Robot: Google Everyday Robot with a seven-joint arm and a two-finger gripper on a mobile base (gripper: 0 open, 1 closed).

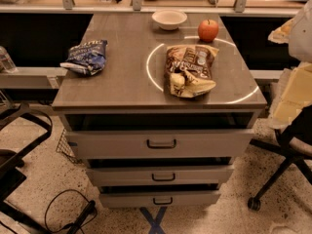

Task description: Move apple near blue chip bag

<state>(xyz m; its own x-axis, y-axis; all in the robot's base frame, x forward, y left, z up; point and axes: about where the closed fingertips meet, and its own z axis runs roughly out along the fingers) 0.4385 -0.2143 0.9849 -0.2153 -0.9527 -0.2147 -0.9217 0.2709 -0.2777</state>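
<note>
One camera looks steeply down from the front onto the grey three-drawer desk (126,67), fairly near; the gripper is at the right edge of this view.

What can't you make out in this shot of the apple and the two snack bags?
Claw: partly outside the camera view, beyond its right edge.
Blue chip bag lettering: too small and wrinkled to read.
Apple: its back, turned away from the camera.

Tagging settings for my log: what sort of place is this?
Probably an office or lab: grey three-drawer cabinet, black wheeled office chair, black cable on speckled floor. The gripper is in view.
</note>
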